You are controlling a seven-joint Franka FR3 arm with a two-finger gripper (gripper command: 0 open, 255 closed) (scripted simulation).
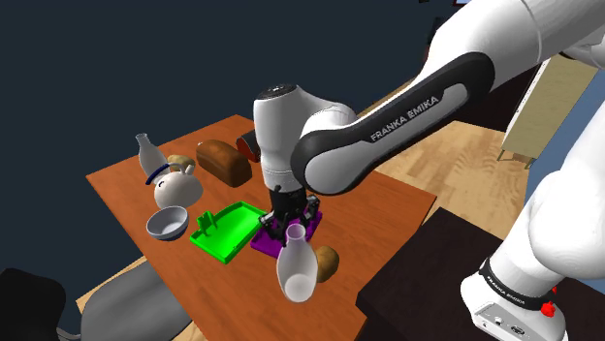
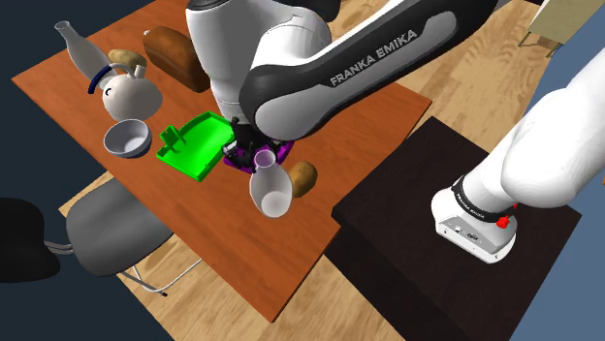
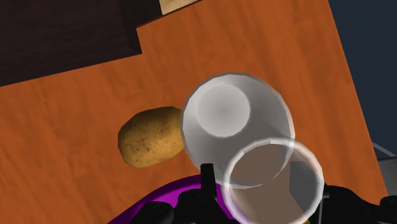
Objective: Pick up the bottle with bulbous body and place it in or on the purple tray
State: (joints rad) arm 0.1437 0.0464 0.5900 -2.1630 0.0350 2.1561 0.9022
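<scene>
Over the table [image 1: 393, 199], the bulbous bottle [image 1: 297, 273] hangs clasped in the gripper [image 1: 294, 226] at the near edge of the tray [image 1: 264, 242], with a potato [image 1: 327, 262] just beside it on the shoulder view's right. A second tray [image 1: 225, 231] lies against the first on the left, and a bowl [image 1: 167, 225] lies beyond that. Behind the bowl stand a teapot [image 1: 175, 184] and a tall bottle [image 1: 147, 155], a loaf [image 1: 223, 162] lies to their right, and a chair [image 1: 126, 305] stands by the table's near-left side.

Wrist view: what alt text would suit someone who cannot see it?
A white bulbous bottle, viewed down its open mouth, looms close over an orange-brown table. A brown potato-like lump lies beside it, and the edge of a purple tray shows nearby.
</scene>
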